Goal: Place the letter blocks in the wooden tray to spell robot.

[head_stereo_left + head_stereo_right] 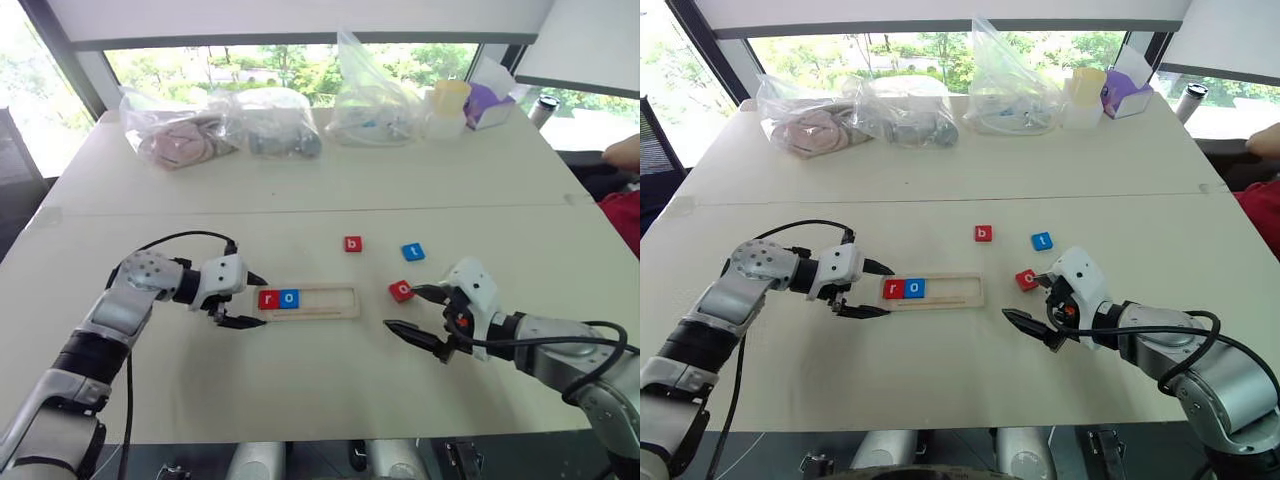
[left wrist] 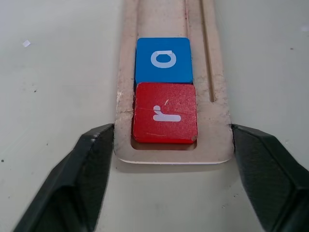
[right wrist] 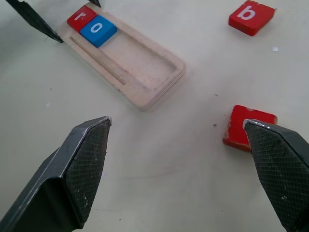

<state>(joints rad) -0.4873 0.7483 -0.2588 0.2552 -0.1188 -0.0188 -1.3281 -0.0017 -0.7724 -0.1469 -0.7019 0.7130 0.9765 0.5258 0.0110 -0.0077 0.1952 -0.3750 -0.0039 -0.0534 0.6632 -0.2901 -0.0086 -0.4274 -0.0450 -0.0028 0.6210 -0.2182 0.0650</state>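
Two letters down, three to go: the red r (image 1: 268, 298) and blue o (image 1: 289, 298) sit side by side at the left end of the tray (image 1: 335, 312), which lies mid-worktop (image 1: 300, 380) with the rest of its groove bare.

Your left claw (image 1: 243, 300) stands open at the tray's left end, one finger on either side of the rim and holding nothing.

Your right claw (image 1: 418, 314) hangs open and empty to the right of the tray, its far finger just beside the red o (image 1: 401, 290). The red b (image 1: 352, 243) lies farther off, beyond the tray's right end, and the blue t (image 1: 412, 252) sits just right of it.

The next letter is b, not the tile under your right claw. Judged from here, you do best to swing that claw past the red o to the b, take it by two opposite edges, and set it flat in the groove touching the blue o with the letter reading the same way as its neighbours. Keep the left claw where it can steady the tray, so that the r and o do not slide as the b goes in.
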